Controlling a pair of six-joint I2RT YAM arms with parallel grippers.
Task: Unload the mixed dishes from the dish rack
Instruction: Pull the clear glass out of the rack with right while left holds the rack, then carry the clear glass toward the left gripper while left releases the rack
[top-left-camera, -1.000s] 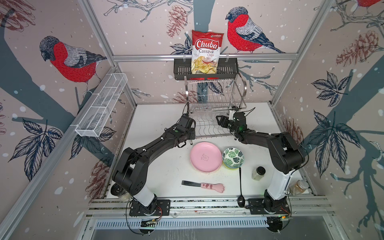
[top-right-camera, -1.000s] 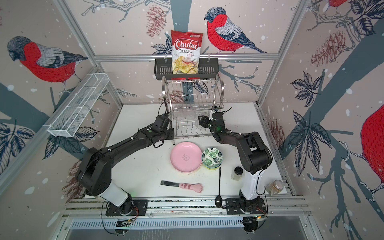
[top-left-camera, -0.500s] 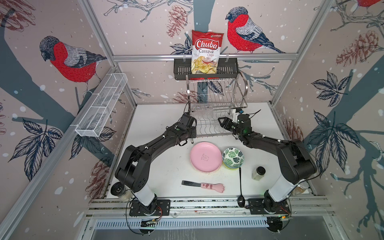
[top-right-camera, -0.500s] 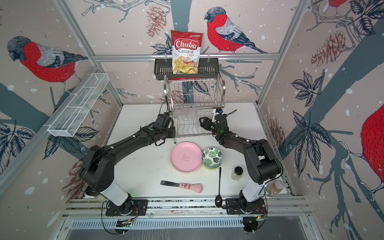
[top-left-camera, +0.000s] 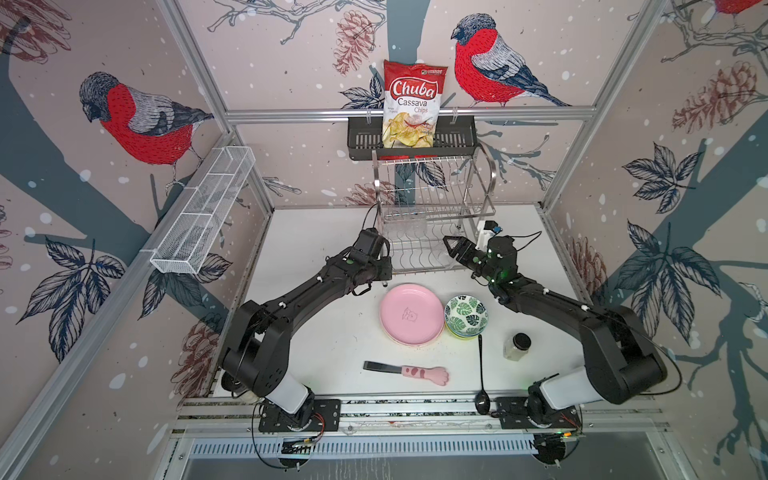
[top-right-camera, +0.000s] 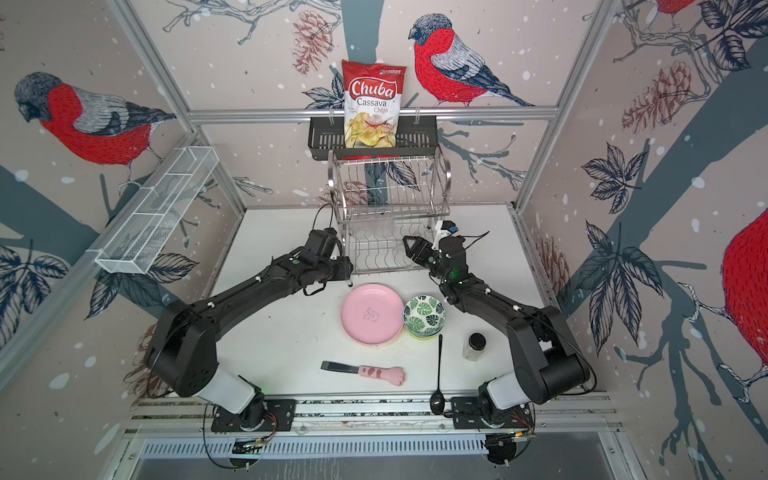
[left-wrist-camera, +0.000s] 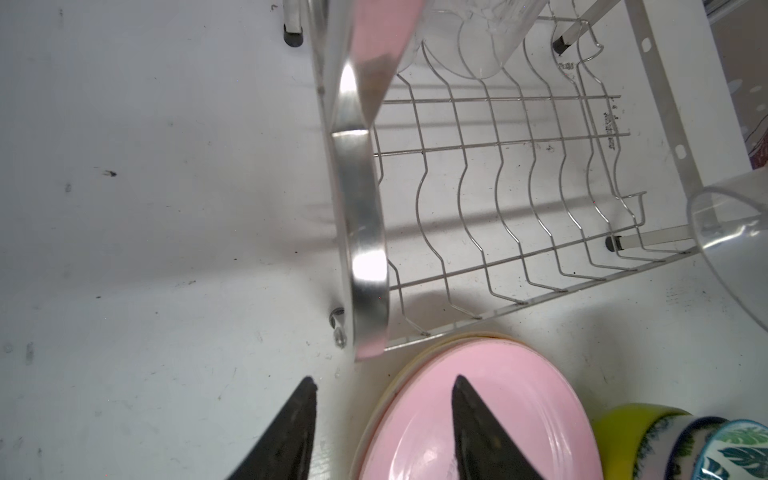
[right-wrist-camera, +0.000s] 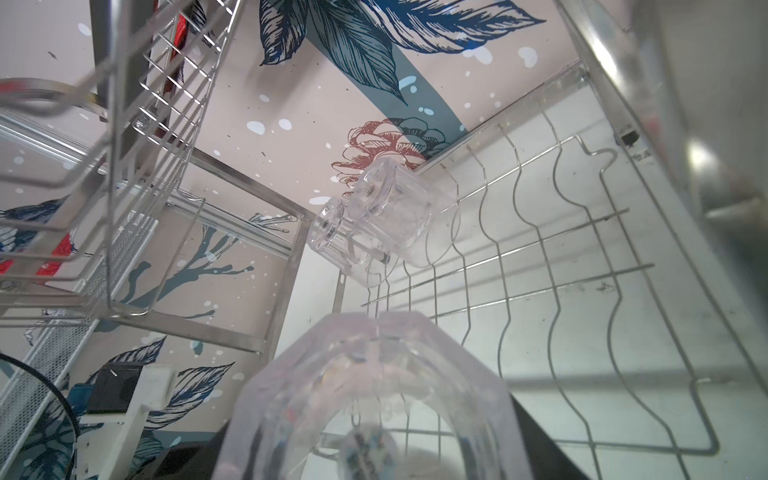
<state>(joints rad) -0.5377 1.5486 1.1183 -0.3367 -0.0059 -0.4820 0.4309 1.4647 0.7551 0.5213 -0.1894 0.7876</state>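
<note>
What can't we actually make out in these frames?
Right wrist view: a blurred clear glass hides the fingers of the right end effector; grip unconfirmed.
Both top views: the left end effector is mostly hidden under its own wrist.
Both top views: the pink plate covers all but a cream rim beneath; plate count unknown.
Both top views: two other glasses are faint against the dish rack wires.

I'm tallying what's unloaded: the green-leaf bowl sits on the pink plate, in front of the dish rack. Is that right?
No. The green-leaf bowl sits beside the pink plate, stacked over the lime bowl, not on the plate; both are in front of the dish rack. Both top views show it.
</note>
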